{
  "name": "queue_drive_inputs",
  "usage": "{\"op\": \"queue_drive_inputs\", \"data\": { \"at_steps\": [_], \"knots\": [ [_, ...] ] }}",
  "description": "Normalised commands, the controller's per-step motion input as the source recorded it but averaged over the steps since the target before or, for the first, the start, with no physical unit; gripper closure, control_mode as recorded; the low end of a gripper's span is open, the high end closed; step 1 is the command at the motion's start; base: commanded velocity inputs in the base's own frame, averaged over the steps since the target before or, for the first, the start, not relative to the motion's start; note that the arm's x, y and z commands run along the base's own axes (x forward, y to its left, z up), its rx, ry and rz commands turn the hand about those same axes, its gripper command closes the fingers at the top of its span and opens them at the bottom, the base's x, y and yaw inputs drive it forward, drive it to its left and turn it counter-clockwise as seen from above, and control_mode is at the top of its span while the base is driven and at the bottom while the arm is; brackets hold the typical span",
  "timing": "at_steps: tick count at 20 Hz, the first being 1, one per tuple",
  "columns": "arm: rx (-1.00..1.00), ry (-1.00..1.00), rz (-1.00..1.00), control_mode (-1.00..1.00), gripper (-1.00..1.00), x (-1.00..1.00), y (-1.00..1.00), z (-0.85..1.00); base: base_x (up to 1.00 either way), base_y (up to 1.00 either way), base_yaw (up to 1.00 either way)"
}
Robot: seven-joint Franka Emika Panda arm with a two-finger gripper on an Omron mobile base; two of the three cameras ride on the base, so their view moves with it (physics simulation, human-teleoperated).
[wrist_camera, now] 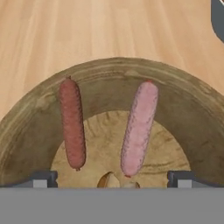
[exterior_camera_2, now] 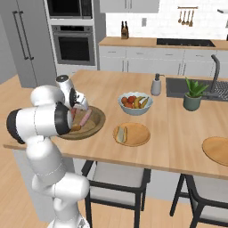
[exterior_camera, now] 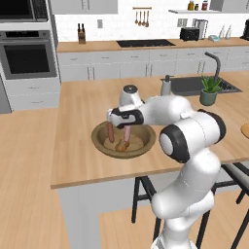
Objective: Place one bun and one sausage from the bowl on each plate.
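The claw (wrist_camera: pixel 111 179) hangs wide open over the bowl (wrist_camera: pixel 188 109); the pink sausage (wrist_camera: pixel 139 129) lies just ahead, long axis running away from the fingertips.

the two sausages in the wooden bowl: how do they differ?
Colour: the left sausage in the hand view is dark reddish-brown; the right sausage is pale pink.
Build: the pink one looks somewhat thicker than the dark one.
Pose: the dark one lies nearly straight up the view, the pink one leans a little to the right at its far end.
Shared: both rest side by side, apart, on the sloping inner wall of the bowl.
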Motion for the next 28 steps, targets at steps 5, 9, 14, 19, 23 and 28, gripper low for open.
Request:
{"op": "queue_drive_inputs", "data": {
  "at_steps": [5, 9, 14, 19, 23, 28],
  "knots": [
    [0.00, 0.01, -0.05, -1.00, -1.00, 0.03, -0.53, -0.39, 0.00, 0.00, 0.00],
    [0.00, 0.00, -0.05, -1.00, -1.00, 0.23, -0.08, -0.52, 0.00, 0.00, 0.00],
    [0.00, 0.00, -0.02, -1.00, -1.00, 0.24, 0.00, -0.26, 0.00, 0.00, 0.00],
    [0.00, 0.00, 0.00, -1.00, -1.00, 0.15, 0.00, -0.33, 0.00, 0.00, 0.00],
    [-0.01, 0.00, 0.00, -1.00, -1.00, 0.19, 0.00, -0.44, 0.00, 0.00, 0.00],
    [0.00, 0.00, 0.00, -1.00, -1.00, 0.14, 0.00, -0.27, 0.00, 0.00, 0.00]
  ]
}}
